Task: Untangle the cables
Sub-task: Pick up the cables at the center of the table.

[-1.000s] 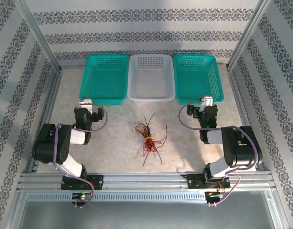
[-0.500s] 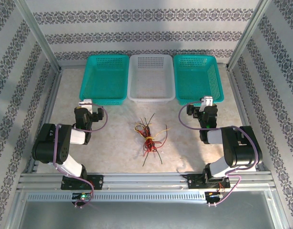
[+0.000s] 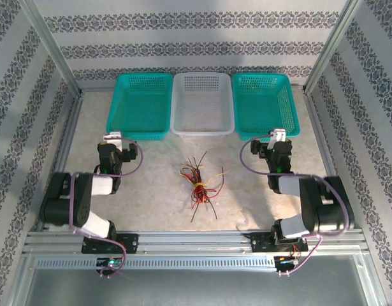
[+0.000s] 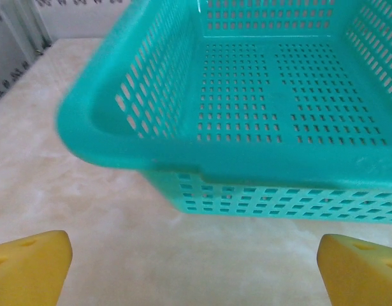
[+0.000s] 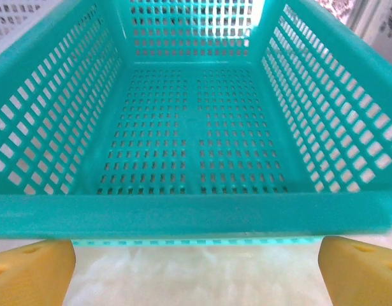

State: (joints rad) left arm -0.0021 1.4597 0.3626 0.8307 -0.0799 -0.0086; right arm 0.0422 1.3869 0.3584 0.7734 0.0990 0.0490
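Left side: the left arm [image 3: 74, 197] is folded near the table's front rail. The left gripper [image 3: 113, 141] points at the near wall of the left teal basket [image 3: 143, 136]. In the left wrist view, the left gripper [image 4: 196, 268] is released: its yellow pads [image 4: 30, 264] sit at opposite frame edges with bare table [image 4: 87, 210] between them. That basket's near left corner [image 4: 100, 137] is just ahead.

Centre: the cables [image 3: 199, 182] lie on the table [image 3: 157, 197] as one tangled bundle of red, black and yellow wires. The bundle is between the two arms, near the white basket [image 3: 203, 132] but apart from it. Black ends splay toward the far and near sides. Neither gripper touches it.

Right side: the right teal basket [image 3: 267, 135] stands beside the white one. The right gripper [image 3: 275, 139] is at its near wall. In the right wrist view, the right gripper [image 5: 196, 268] is likewise released, yellow pads [image 5: 33, 268] wide apart and holding nothing, facing the basket rim [image 5: 196, 213].

No legible writing can be made out on any item.
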